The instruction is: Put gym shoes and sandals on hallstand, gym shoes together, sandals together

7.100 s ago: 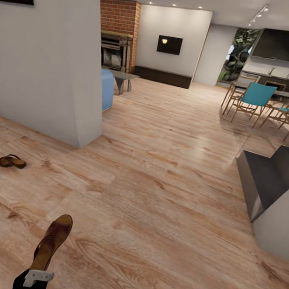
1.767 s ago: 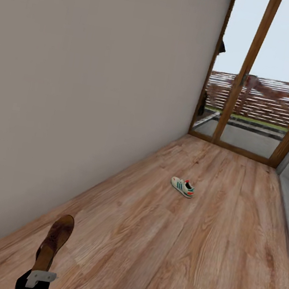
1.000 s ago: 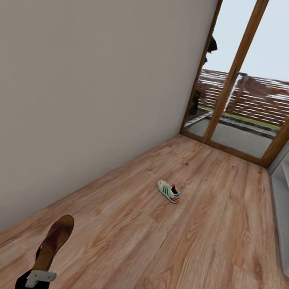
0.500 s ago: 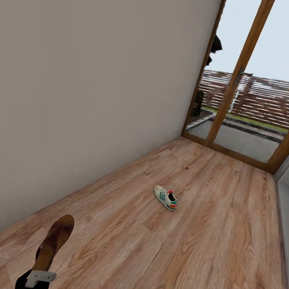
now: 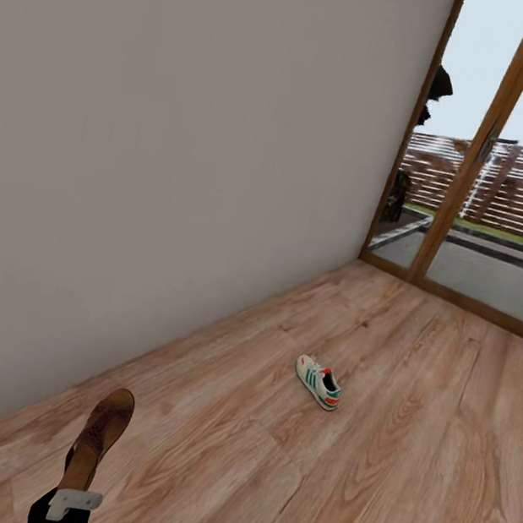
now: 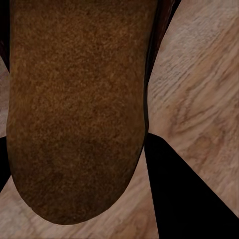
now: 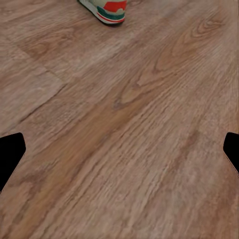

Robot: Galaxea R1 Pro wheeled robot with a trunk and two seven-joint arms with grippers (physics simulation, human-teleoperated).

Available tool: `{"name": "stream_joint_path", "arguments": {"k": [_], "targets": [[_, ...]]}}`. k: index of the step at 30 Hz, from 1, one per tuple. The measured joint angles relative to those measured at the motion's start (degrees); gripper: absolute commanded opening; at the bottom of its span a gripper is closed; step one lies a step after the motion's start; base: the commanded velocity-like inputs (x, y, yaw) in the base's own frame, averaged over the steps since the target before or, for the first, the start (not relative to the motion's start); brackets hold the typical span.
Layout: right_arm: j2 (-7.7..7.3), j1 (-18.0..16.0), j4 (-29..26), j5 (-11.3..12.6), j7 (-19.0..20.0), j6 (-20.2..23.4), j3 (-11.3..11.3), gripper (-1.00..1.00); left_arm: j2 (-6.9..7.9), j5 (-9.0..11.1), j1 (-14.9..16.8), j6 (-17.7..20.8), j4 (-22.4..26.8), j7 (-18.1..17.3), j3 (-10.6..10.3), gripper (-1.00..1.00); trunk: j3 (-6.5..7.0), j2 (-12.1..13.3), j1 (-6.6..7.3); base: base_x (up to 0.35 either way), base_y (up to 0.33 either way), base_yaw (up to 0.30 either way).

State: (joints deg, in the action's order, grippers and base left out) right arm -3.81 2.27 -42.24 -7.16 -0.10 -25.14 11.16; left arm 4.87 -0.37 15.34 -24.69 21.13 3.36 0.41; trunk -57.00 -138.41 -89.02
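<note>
My left gripper [image 5: 70, 502] is shut on a brown sandal [image 5: 98, 432] at the lower left of the head view, holding it above the corridor floor [image 5: 395, 474] with its toe pointing forward. In the left wrist view the sandal's brown sole [image 6: 74, 109] sits close against the camera. One white gym shoe [image 5: 318, 382] with green stripes lies on the planks ahead, right of the sandal. Its heel end [image 7: 107, 8] shows in the right wrist view, beyond my open and empty right gripper [image 7: 119, 149]. The hallstand is out of view.
A plain grey wall [image 5: 186, 154] runs along the left side. Wood-framed glass doors [image 5: 485, 164] close the far end, with a paved yard and fence outside. Bare plank floor stretches between me and the gym shoe.
The view has swung left, so the pale shelves at the right edge slid out of frame and the gym shoe sits further right and lower. The sandal stays in my left gripper.
</note>
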Motion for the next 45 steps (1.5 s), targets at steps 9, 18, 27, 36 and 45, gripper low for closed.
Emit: {"name": "stream_joint_path", "arguments": {"k": [9, 18, 27, 36, 45], "targets": [[0.0, 0.0, 0.0, 0.0, 0.0, 0.0, 0.0, 1.0, -0.01, 0.0, 0.0, 0.0, 0.0, 0.0, 0.0, -1.0, 0.0, 0.0, -0.02, 0.104, -0.246, 0.067], [0.0, 0.0, 0.0, 0.0, 0.0, 0.0, 0.0, 1.0, 0.01, 0.0, 0.0, 0.0, 0.0, 0.0, 0.0, -1.0, 0.0, 0.0, -0.02, 0.006, -0.269, 0.002], [0.0, 0.0, 0.1, 0.0, 0.0, 0.0, 0.0, 1.0, 0.0, 0.0, 0.0, 0.0, 0.0, 0.0, 0.0, -1.0, 0.0, 0.0, -0.01, 0.1, -0.26, 0.0], [0.0, 0.0, 0.1, 0.0, 0.0, 0.0, 0.0, 1.0, 0.0, 0.0, 0.0, 0.0, 0.0, 0.0, 0.0, -1.0, 0.0, 0.0, 0.0, 0.2, -0.226, 0.008], [0.0, 0.0, 0.1, 0.0, 0.0, 0.0, 0.0, 1.0, -0.02, 0.0, 0.0, 0.0, 0.0, 0.0, 0.0, -1.0, 0.0, 0.0, 0.0, 0.228, -0.211, 0.151]]}}
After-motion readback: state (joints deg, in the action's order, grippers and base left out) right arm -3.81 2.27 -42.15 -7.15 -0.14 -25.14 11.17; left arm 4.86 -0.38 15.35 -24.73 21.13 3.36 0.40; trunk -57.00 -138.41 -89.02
